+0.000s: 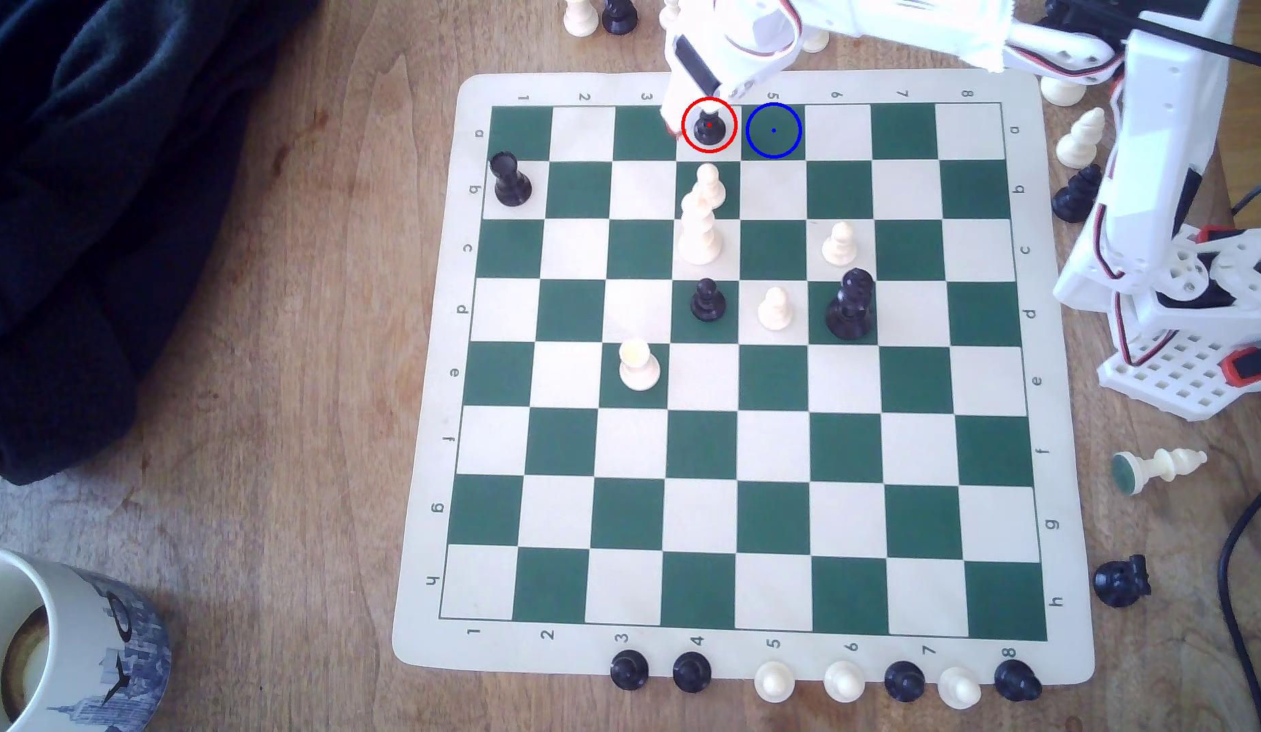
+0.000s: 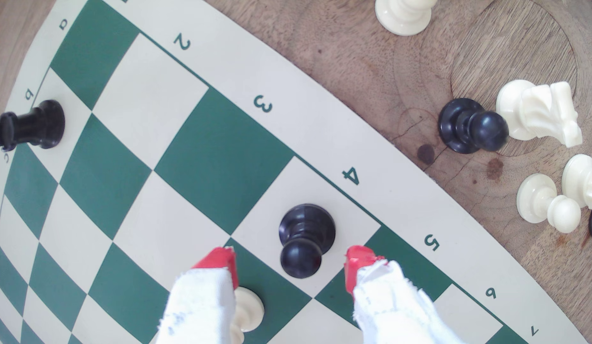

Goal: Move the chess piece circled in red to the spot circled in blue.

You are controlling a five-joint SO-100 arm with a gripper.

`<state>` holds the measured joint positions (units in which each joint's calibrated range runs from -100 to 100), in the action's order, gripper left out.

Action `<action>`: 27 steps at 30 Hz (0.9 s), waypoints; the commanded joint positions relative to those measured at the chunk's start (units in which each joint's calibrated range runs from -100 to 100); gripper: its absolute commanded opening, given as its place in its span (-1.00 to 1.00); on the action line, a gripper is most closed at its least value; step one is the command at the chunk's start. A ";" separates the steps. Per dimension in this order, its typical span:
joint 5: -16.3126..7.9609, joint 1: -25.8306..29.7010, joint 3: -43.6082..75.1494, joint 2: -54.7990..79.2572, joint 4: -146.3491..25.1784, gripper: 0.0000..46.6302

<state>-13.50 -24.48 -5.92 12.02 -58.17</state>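
In the exterior view, a dark cloth (image 1: 85,211) lies far on the exterior view's left, and a mug (image 1: 64,633) sits below it, partly cut off by the edge. The chess board (image 1: 430,436) lies on a wooden table (image 1: 296,352). A black rook (image 1: 509,179) stands near the board's left side in this view. Further right, the black pawn (image 1: 709,127) stands upright on a cream square inside a red ring, in the top row. The robot arm (image 1: 895,28) covers the space just above it, so the claw is hard to see here. Just to the right is the green square with the blue ring (image 1: 773,130), with nothing on it.

In the wrist view, the claw (image 2: 293,259) is open wide. Its two red fingertips (image 2: 222,261) sit one on each side of the pawn (image 2: 304,238), not touching it. The claw holds nothing. A white piece (image 2: 246,311) is partly hidden behind one finger.
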 commanded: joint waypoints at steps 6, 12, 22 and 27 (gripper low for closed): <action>-0.34 0.35 1.21 -0.65 1.41 -0.27; -0.34 0.82 1.21 -0.65 1.74 -0.30; -0.59 1.29 1.02 -0.65 3.29 -0.34; -0.59 1.37 0.84 -0.65 3.38 -0.54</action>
<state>-13.99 -23.67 -5.92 12.78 -55.38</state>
